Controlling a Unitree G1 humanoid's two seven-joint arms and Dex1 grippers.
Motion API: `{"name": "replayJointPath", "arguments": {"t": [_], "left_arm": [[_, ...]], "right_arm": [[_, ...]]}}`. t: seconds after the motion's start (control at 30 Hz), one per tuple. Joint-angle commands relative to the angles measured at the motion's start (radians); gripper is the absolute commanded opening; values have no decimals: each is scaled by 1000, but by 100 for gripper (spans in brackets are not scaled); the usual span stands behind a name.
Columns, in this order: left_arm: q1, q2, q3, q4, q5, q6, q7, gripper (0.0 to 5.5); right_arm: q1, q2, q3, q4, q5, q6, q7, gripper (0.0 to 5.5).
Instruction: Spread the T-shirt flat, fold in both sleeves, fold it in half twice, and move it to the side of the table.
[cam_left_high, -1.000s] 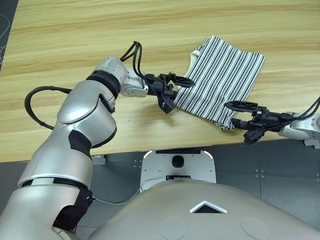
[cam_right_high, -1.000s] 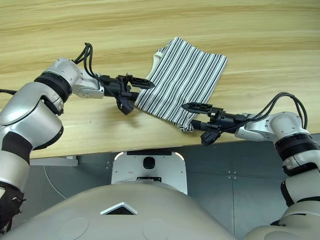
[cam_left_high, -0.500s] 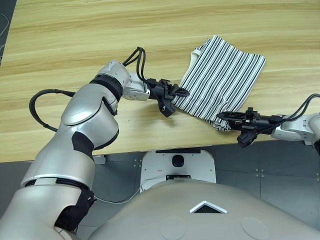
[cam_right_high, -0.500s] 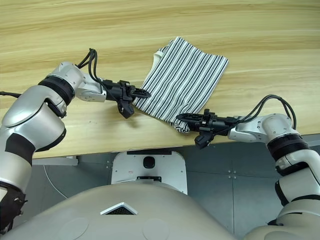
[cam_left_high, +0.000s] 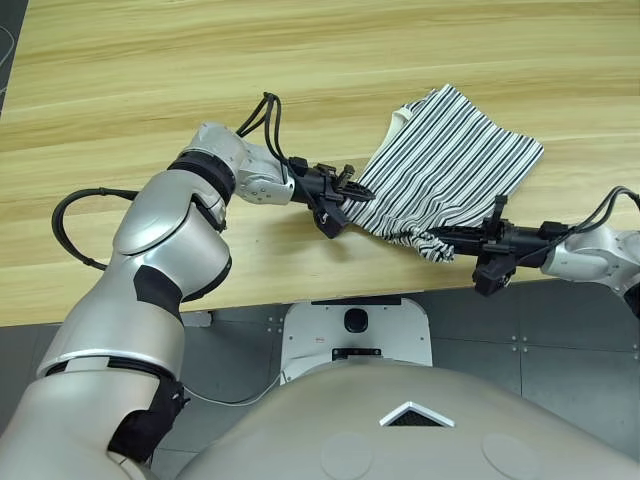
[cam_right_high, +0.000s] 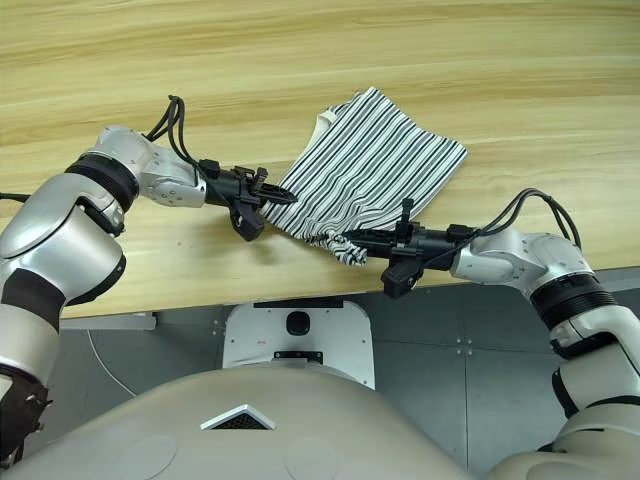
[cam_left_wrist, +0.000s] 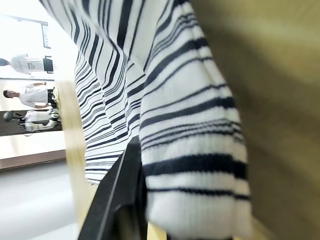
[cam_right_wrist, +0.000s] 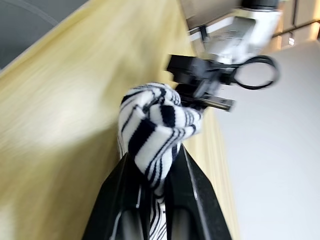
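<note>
A black-and-white striped T-shirt (cam_left_high: 450, 165) lies folded on the wooden table (cam_left_high: 150, 90), right of centre near the front edge. My left gripper (cam_left_high: 358, 192) is shut on the shirt's near left edge. My right gripper (cam_left_high: 440, 240) is shut on the near corner, which bunches into a small wad (cam_right_wrist: 155, 125) between its fingers (cam_right_wrist: 197, 185). In the left wrist view the striped cloth (cam_left_wrist: 185, 135) hangs over one black finger (cam_left_wrist: 117, 192). The front part of the shirt is lifted and creased between the two grippers.
Bare wood stretches across the table's left half and the far side. The front edge (cam_left_high: 300, 300) runs just below both grippers, with grey floor (cam_left_high: 560, 360) beyond it. The left arm's black cable (cam_left_high: 265, 115) loops above its wrist.
Both grippers have closed on the shirt's near edge. The right gripper slid in under the near corner, gathered it, and the shirt has shifted slightly right and up at its front.
</note>
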Motion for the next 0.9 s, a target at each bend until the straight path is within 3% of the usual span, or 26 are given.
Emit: {"name": "replayJointPath", "arguments": {"t": [0.03, 0.23, 0.33, 0.53, 0.7, 0.8, 0.9], "left_arm": [[73, 46, 62, 49, -129, -154, -254, 20], [135, 17, 160, 192, -297, -300, -620, 20], [120, -47, 288, 347, -321, -348, -774, 20], [-53, -139, 754, 738, -260, -347, -1073, 19], [-123, -116, 1187, 804, -334, -119, -1464, 18], [-141, -105, 1321, 793, -396, 10, -1619, 18], [-113, -125, 1383, 670, -474, 115, -1697, 18]], "right_arm": [[-17, -47, 33, -33, 315, 113, 269, 15], [31, -20, 20, 3, 467, 227, 592, 15], [63, -15, 2, -4, 486, 276, 714, 14], [131, 35, -97, -49, 624, 370, 835, 14], [212, 90, -233, -129, 887, 561, 945, 14], [244, 137, -311, -150, 972, 670, 987, 14], [265, 186, -385, -150, 993, 737, 994, 14]]}}
